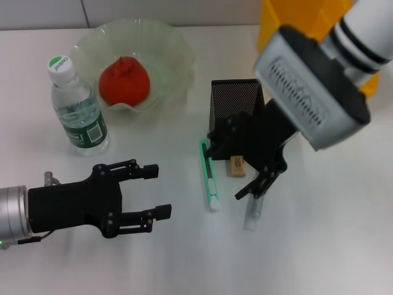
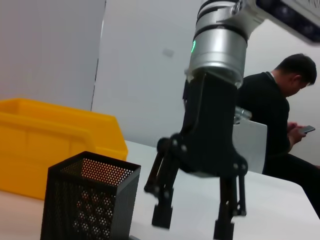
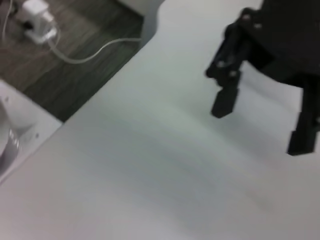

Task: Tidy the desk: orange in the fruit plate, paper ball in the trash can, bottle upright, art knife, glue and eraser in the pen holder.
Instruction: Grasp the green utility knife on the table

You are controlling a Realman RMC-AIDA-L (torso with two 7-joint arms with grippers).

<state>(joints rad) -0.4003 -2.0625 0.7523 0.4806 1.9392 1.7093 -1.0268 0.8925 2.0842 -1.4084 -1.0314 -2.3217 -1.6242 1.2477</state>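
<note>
My right gripper hangs with fingers apart just up and left of the glue, which lies on the desk. The eraser is at its 10 o'clock, the pen holder at 12. My left gripper, also spread, waits at 9 o'clock, well apart.

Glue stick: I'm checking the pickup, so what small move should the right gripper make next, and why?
Probably move over to the glue stick before lowering. The right gripper hangs open up and left of the glue stick, which lies flat on the desk near the pen holder.
</note>
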